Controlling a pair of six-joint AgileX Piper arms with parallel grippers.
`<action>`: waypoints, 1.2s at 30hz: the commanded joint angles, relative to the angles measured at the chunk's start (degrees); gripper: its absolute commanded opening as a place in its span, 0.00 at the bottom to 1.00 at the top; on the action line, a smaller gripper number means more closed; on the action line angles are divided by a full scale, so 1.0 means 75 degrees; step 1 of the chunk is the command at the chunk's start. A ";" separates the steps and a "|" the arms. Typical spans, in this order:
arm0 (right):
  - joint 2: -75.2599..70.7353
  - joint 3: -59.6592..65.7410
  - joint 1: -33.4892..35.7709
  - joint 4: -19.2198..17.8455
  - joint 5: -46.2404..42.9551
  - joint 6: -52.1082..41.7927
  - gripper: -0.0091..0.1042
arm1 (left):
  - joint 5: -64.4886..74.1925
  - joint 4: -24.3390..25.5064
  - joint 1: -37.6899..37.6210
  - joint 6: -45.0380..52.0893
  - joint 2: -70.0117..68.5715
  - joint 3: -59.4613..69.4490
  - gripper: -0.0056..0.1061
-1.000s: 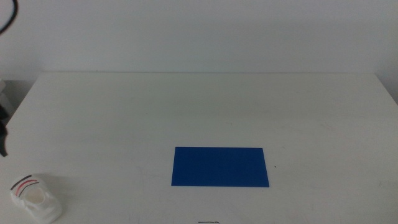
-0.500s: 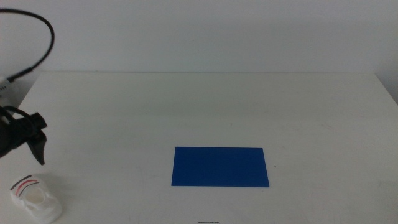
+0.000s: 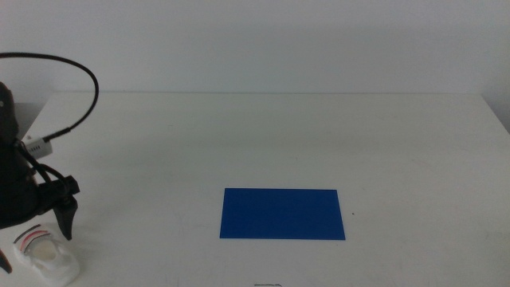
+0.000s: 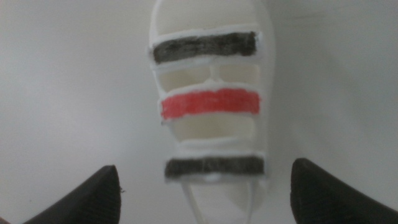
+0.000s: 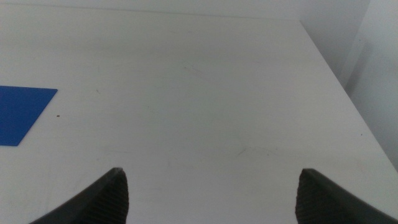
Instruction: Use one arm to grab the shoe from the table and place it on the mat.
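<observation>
The shoe [image 3: 46, 255] lies at the near left corner of the white worktop [image 3: 263, 143], well apart from the mat [image 3: 283, 214]; in the left wrist view its long axis runs straight away from the camera, between the spread jaws of the left end effector [image 4: 205, 190], the red strap between two dark ones; that end effector [image 3: 44, 227] now hangs just over the shoe, further in and lower than half a second ago; the right end effector [image 5: 211, 193] waits, jaws apart, over bare worktop.
</observation>
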 commanded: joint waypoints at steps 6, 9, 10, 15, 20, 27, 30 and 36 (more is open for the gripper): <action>-0.0148 -0.0141 -0.0029 -0.0064 -0.0427 -0.0093 0.91 | -0.0124 0.0017 -0.0008 0.0087 0.0019 -0.0056 0.89; -0.0148 -0.0141 -0.0029 -0.0064 -0.0427 -0.0093 0.91 | -0.0432 0.0017 -0.0008 0.0045 0.0019 0.0100 0.89; -0.0148 -0.0141 -0.0029 -0.0064 -0.0427 -0.0093 0.91 | -0.0531 0.0017 -0.0008 0.0026 0.0019 0.0133 0.89; -0.0148 -0.0141 -0.0029 -0.0064 -0.0427 -0.0093 0.91 | -0.0871 -0.0038 -0.0008 -0.0017 0.0019 0.0300 0.88; -0.0148 -0.0141 -0.0029 -0.0064 -0.0427 -0.0093 0.91 | -0.1006 -0.0082 -0.0008 -0.0142 0.0019 0.0416 0.80; -0.0148 -0.0141 -0.0029 -0.0064 -0.0427 -0.0093 0.91 | -0.0952 -0.0092 -0.0008 -0.0096 0.0013 0.0416 0.48; -0.0148 -0.0141 -0.0029 -0.0064 -0.0427 -0.0093 0.91 | -0.0811 -0.0156 -0.0008 -0.0121 -0.0010 0.0360 0.30; -0.0148 -0.0141 -0.0029 -0.0064 -0.0427 -0.0093 0.91 | -0.0646 -0.0253 -0.0181 -0.0430 -0.0565 0.0349 0.12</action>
